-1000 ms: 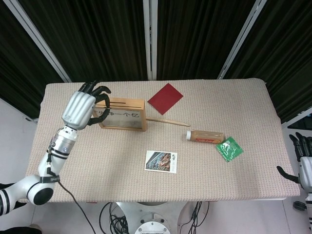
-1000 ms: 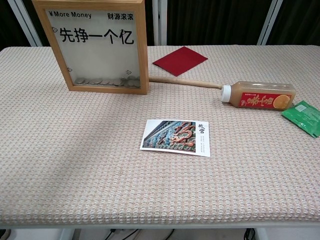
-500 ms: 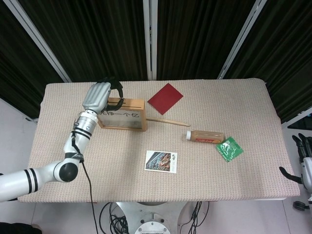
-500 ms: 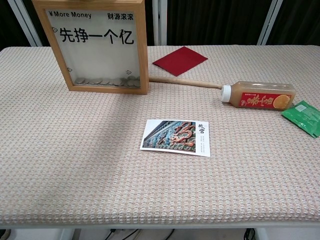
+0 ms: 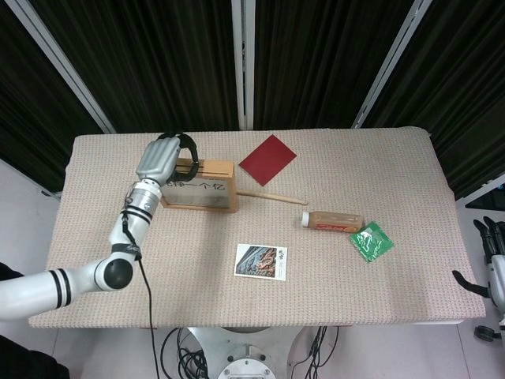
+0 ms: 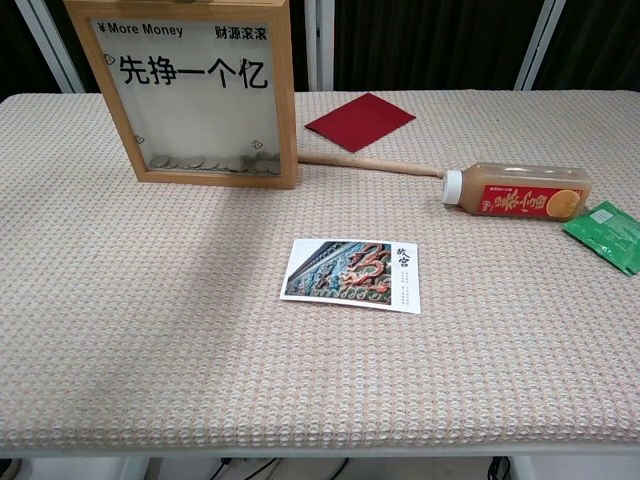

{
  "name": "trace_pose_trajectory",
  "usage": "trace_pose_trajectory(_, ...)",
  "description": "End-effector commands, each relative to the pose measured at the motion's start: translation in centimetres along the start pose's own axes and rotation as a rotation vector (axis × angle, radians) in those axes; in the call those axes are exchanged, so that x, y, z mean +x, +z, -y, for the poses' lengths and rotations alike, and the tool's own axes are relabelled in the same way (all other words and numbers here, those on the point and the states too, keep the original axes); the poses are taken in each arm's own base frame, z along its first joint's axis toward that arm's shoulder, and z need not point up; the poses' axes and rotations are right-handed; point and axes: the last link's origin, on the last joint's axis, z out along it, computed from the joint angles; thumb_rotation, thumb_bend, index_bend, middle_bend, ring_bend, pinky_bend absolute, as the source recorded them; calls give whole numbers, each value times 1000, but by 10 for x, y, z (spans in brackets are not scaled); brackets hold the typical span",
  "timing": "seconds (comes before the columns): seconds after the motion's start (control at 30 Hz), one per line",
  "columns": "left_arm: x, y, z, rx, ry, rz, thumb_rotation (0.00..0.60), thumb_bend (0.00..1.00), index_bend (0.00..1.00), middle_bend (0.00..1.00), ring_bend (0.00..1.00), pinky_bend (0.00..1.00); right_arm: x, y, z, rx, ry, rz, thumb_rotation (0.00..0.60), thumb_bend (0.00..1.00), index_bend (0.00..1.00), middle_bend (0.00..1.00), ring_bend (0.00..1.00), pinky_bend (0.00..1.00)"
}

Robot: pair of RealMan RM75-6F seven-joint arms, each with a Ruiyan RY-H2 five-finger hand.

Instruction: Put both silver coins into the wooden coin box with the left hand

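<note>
The wooden coin box (image 5: 201,186) stands upright at the table's back left, with a clear front panel and black printed characters. In the chest view the coin box (image 6: 200,92) holds several silver coins (image 6: 212,162) along its bottom. My left hand (image 5: 162,158) hovers at the left end of the box's top edge, its dark fingers (image 5: 189,148) curled down over the top. No coin shows between the fingers and none lies loose on the table. My right hand (image 5: 492,257) hangs off the table's right edge, fingers spread and holding nothing. The chest view shows neither hand.
A red card (image 5: 267,159) lies behind the box, and a wooden stick (image 5: 272,196) runs from the box toward a lying juice bottle (image 5: 333,221). A green packet (image 5: 372,241) sits right of the bottle. A picture postcard (image 5: 261,261) lies near the table's front centre.
My left hand has moved sideways and down at the left end of the box's top, and it has turned. The right hand sank slightly.
</note>
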Motion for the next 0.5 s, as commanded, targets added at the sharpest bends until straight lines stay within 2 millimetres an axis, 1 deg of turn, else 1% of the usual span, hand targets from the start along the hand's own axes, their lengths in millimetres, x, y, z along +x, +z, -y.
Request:
trace_pose_trajectory(0.03,0,0,3,8,-1,4,600,460,639,305,108,161,1,0,-1,-2,0,-1,600,118,0,0,0,0)
trace_pose_trajectory(0.5,-5,1,9,10,-9,26,600,459,631,305,108,160,-1,1,1,0,-3,4,600,118,0,0,0,0)
